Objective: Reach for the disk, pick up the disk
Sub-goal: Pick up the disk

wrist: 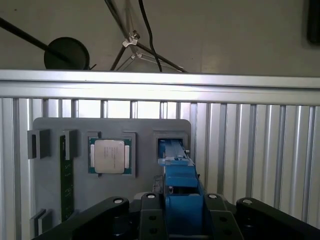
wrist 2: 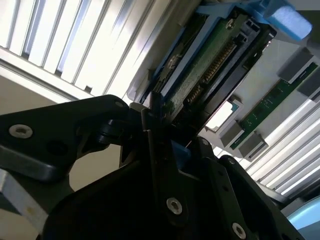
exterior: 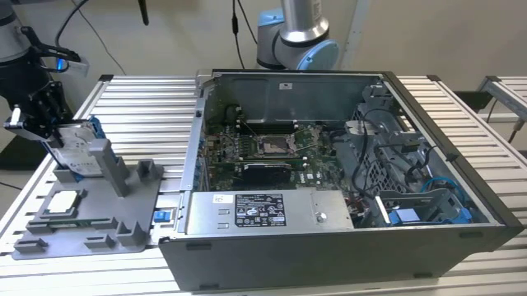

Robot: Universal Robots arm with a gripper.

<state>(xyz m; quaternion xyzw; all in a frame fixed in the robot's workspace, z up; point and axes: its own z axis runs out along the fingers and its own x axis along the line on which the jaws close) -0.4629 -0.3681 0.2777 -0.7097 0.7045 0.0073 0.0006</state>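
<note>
Gripper (exterior: pixel 39 131): jaws closed on top edge of disk (exterior: pixel 76 151). Disk: silver-grey, white label, blue frame, upright in grey holder (exterior: pixel 91 229) on worktop (exterior: pixel 148 105).

Grey post (exterior: pixel 107 165) just beside disk (exterior: pixel 76 147); open case (exterior: pixel 329 262) well apart.

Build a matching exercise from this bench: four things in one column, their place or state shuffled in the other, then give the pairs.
1. disk
2. square chip
3. computer case
4. gripper

A. lies flat in a recess of the grey fixture
B. open, motherboard exposed
C. at the disk's upper end
D. stands on edge in the fixture's slot

Pairs: 1-D, 2-A, 3-B, 4-C
</note>
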